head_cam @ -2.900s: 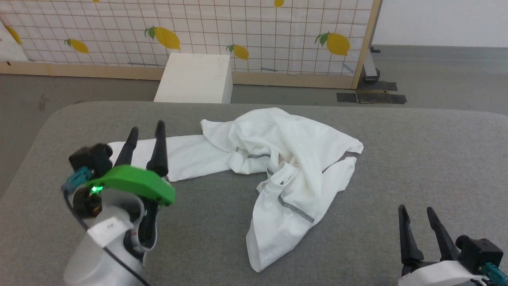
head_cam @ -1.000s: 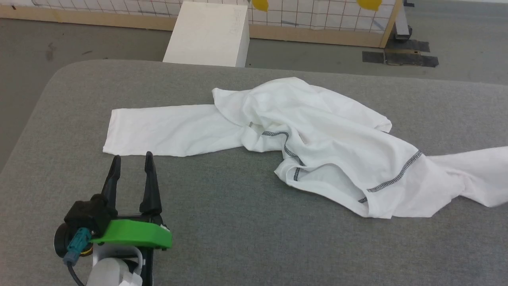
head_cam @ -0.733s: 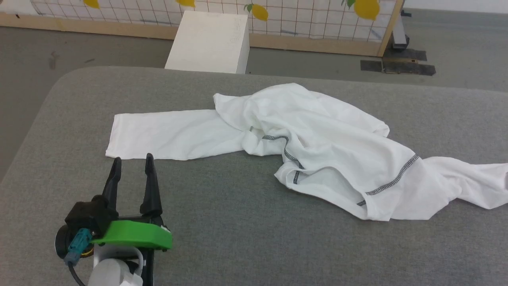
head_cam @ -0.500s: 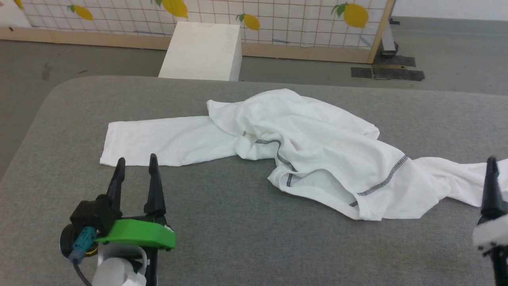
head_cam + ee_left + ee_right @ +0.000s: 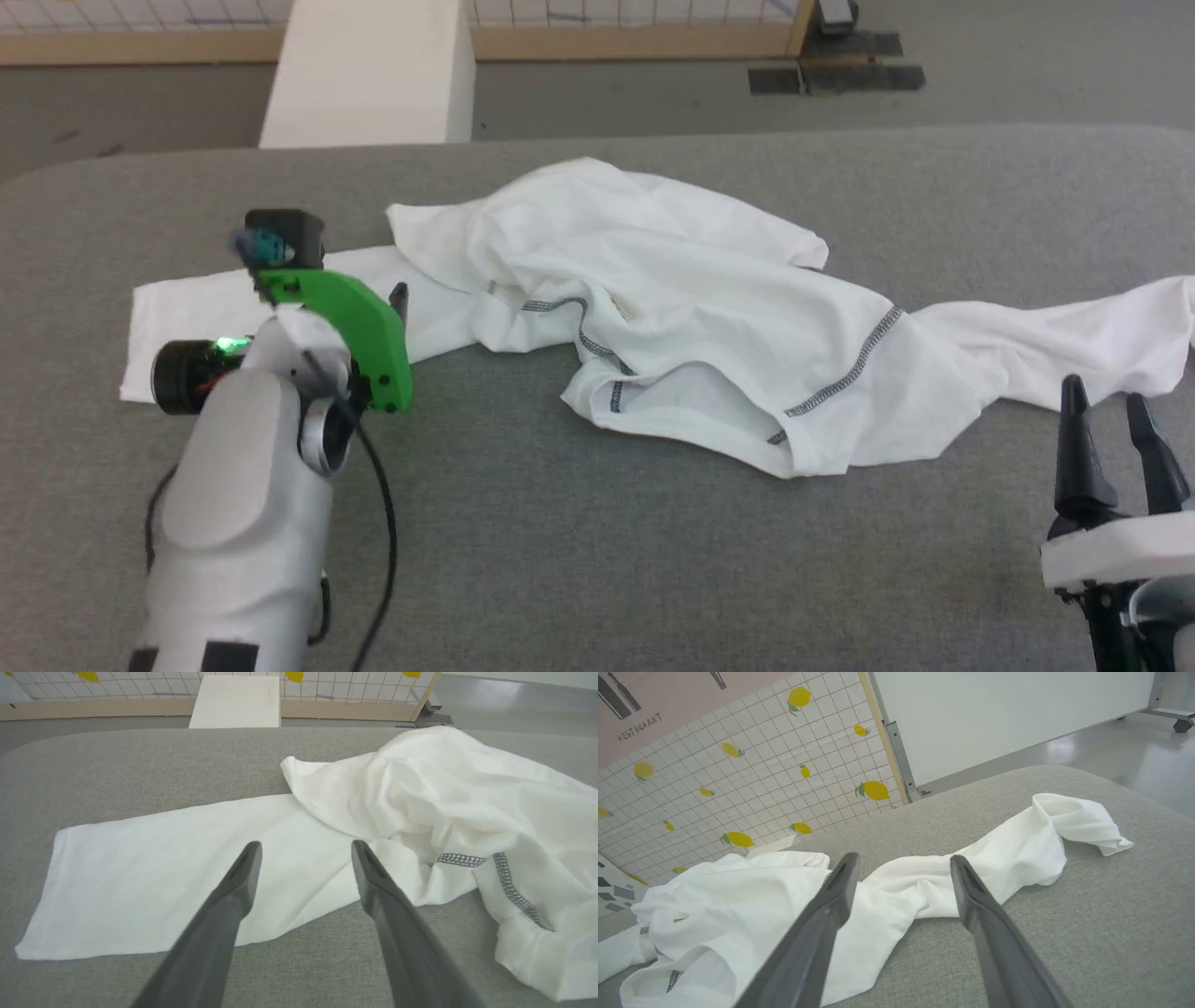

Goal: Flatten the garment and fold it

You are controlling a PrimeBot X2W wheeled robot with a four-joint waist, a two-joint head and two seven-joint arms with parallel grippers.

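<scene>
The garment (image 5: 672, 299), a white long-sleeved shirt with grey zigzag seams, lies crumpled across the grey padded table (image 5: 597, 569). One sleeve (image 5: 159, 872) lies flat toward the left. The other sleeve (image 5: 1017, 858) trails right, its cuff end (image 5: 1078, 821) curled over. In the left wrist view, my left gripper (image 5: 306, 849) hovers open over the flat sleeve near where it meets the body; in the head view its green mount (image 5: 350, 322) covers part of that sleeve. My right gripper (image 5: 1106, 411) stands open at the lower right, at the near edge of the right sleeve, with nothing between its fingers.
A white box (image 5: 369, 70) stands on the floor just beyond the table's far edge. Behind it a lemon-patterned grid screen (image 5: 738, 779) with a wooden frame closes off the back. Bare grey table surface stretches in front of the garment.
The head view has tilted down and turned. My left gripper has moved from the table's front forward over the flat sleeve. My right gripper has come further into view at the lower right.
</scene>
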